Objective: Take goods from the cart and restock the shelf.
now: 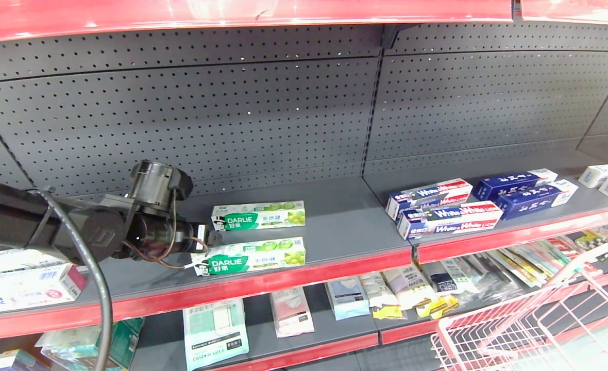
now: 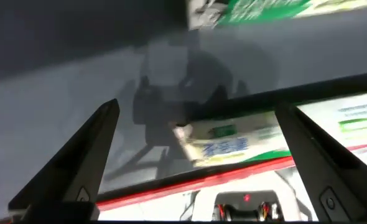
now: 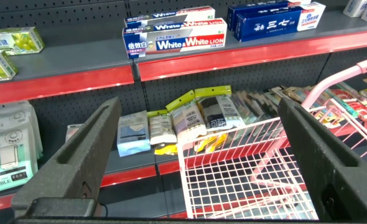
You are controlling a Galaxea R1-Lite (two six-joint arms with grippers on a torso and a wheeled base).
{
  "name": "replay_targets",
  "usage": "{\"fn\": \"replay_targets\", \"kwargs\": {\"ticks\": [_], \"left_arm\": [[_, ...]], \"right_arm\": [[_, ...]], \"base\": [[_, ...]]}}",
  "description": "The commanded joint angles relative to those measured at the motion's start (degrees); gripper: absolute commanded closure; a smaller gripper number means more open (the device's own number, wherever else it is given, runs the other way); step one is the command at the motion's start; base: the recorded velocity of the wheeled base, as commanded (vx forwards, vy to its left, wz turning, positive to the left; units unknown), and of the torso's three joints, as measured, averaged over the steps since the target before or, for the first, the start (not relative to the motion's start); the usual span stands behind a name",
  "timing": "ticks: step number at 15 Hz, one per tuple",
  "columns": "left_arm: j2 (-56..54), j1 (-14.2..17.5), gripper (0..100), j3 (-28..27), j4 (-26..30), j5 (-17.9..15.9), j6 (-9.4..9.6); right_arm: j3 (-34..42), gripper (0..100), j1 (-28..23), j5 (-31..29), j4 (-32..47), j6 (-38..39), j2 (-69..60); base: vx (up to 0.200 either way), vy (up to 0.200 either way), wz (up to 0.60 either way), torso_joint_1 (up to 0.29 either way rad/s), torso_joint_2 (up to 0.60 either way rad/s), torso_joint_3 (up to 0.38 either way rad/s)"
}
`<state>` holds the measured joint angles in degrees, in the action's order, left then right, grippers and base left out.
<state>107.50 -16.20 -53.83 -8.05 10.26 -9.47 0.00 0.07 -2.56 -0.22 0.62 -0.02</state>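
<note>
Two green toothpaste boxes lie on the grey shelf [image 1: 345, 226], one at the back [image 1: 257, 215] and one near the front edge [image 1: 250, 256]. My left gripper [image 1: 211, 242] sits low over the shelf at the left end of the front box. In the left wrist view it is open [image 2: 205, 155], fingers [image 2: 96, 155] spread wide, and the front box [image 2: 233, 140] lies between them, apart from both. My right gripper [image 3: 199, 162] is open and holds nothing, hanging above the pink wire cart [image 3: 246, 168], whose basket looks bare.
White-and-blue toothpaste boxes [image 1: 440, 203] and dark blue boxes [image 1: 523, 190] fill the shelf to the right. White boxes [image 1: 23, 283] lie at the far left. Packets [image 1: 345, 299] crowd the lower shelf. The pink cart [image 1: 530, 324] stands at the lower right.
</note>
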Motion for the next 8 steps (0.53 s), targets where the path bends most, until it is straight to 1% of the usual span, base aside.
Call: {"fn": "replay_targets", "kwargs": {"ticks": [1, 8], "left_arm": [[0.7, 0.38, 0, 0.04, 0.14, 0.02, -0.02], [2.45, 0.47, 0, -0.48, 0.05, -0.24, 0.07]], "right_arm": [[0.0, 0, 0.01, 0.01, -0.04, -0.01, 0.02], [0.0, 0, 0.01, 0.01, -0.04, -0.01, 0.02]], "base": [[0.0, 0.0, 0.0, 0.0, 0.0, 0.0], [0.0, 0.0, 0.0, 0.0, 0.0, 0.0]]}}
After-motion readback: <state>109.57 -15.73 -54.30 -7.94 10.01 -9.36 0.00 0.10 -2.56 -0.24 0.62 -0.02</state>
